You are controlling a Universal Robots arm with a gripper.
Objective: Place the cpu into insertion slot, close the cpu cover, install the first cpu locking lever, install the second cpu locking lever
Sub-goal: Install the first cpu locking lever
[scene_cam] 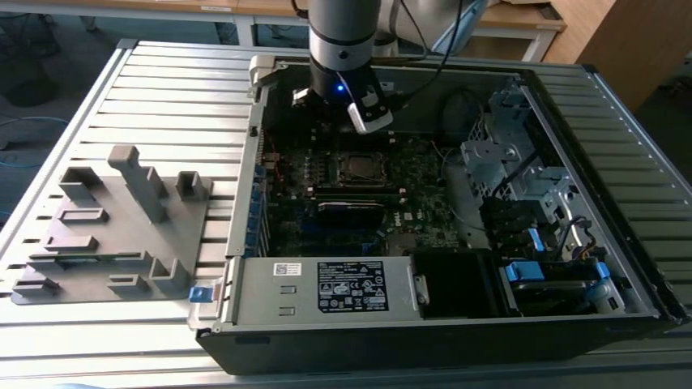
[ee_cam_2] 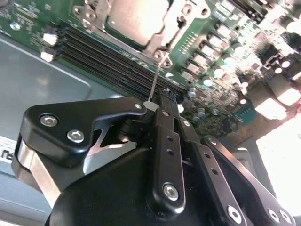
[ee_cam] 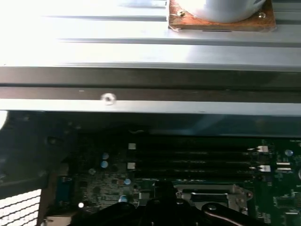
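Gripper, jaws closed together, touches the free end of a thin locking lever beside the seated cpu. Likely stiff, springy wire; best taken near its tip.

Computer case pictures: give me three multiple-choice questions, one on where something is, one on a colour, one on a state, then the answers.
1. Relative to the computer case, where does the grey fixture tray lie?
A. Inside it
B. On the slatted table, at the exterior view's left of it
C. On top of it

2. What colour is the motherboard?
A. Red
B. Green
C. White

3. How does the cpu cover stand?
A. Closed over the cpu
B. Swung up, open
C. Taken off, lying on the tray

Answers:
1 B: the exterior view shows the tray flat on the table beside the case.
2 B: the board shows green in the second wrist view.
3 A: the silvery frame lies flat around the chip's metal top.
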